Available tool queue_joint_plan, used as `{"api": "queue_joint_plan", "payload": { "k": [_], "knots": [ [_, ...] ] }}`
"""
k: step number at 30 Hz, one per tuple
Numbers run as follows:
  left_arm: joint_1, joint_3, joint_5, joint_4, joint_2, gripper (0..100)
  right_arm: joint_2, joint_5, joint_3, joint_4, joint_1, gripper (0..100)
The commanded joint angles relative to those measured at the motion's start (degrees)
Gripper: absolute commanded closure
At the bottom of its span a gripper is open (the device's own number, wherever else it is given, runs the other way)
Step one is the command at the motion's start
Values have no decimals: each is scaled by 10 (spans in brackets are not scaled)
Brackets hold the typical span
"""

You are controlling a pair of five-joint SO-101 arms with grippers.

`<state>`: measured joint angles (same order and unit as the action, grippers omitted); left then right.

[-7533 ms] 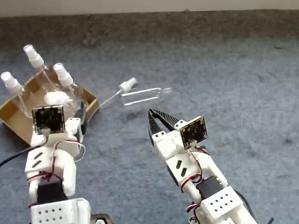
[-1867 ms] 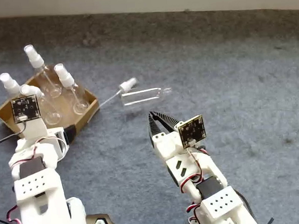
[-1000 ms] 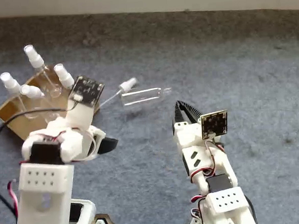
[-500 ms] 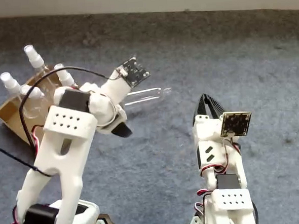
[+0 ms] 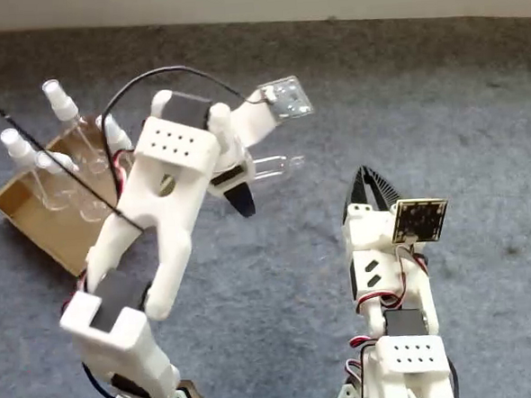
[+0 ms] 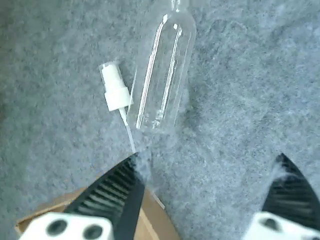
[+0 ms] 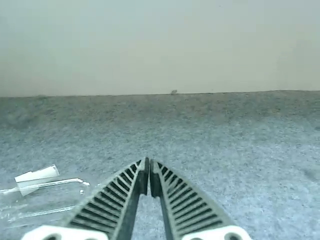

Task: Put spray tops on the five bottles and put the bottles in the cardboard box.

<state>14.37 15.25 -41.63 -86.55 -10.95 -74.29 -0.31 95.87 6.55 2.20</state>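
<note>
Counter covered in grey carpet-like fabric (image 5: 479,150), with two white robot arms side by side at its near edge.

The left arm is stretched forward. Its left tool (image 6: 207,160) (image 5: 238,190) is spread wide, the two black ribbed fingers far apart. It hangs above the counter, grasping nothing and touching nothing.

Below the left tool a clear bottle (image 6: 162,75) (image 5: 280,166) lies on its side, its neck bare. It rests toward the far edge of the counter, just right of the cardboard box (image 5: 32,222) (image 6: 157,227). A white spray top (image 6: 116,92) (image 7: 37,175) lies loose just beside the bottle. Its thin tube runs past the bottle's base toward the box corner.

The box sits near the counter's left edge. Inside it stand four bottles (image 5: 62,112), each with a white spray top fitted, all upright or slightly leaning.

The right tool (image 7: 149,167) (image 5: 370,179) is clenched, its fingers pressed together at the tips with nothing between them. It is held above bare counter, well apart from the bottle, and points toward the far edge.
</note>
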Motion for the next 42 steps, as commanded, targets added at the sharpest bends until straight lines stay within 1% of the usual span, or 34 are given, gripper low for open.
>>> {"api": "queue_joint_plan", "payload": {
  "k": [1, 5, 8, 15, 24, 29, 36, 40, 42],
  "knots": [
    [20, 157, -49, -48, -72, 667, -1, 4, 93, 11, -6, 994],
    [20, 233, -89, -67, -160, 667, -1, 4, 93, 11, -6, 994],
    [19, 282, -109, -66, -219, 665, -1, 5, 93, 11, -5, 994],
    [19, 441, -109, -66, -337, 666, -1, 5, 93, 11, -5, 994],
    [19, 580, -108, -66, -478, 667, -1, 5, 93, 11, -5, 994],
    [20, 622, -110, -67, -524, 667, -1, 6, 93, 11, -5, 994],
    [22, 626, -111, -70, -559, 672, -4, 7, 93, -4, 8, 994],
    [30, 628, -111, -86, -559, 749, -5, 7, 93, -5, 8, 994],
    [36, 628, -108, -96, -559, 769, -5, 7, 93, -5, 8, 994]
  ]
}}
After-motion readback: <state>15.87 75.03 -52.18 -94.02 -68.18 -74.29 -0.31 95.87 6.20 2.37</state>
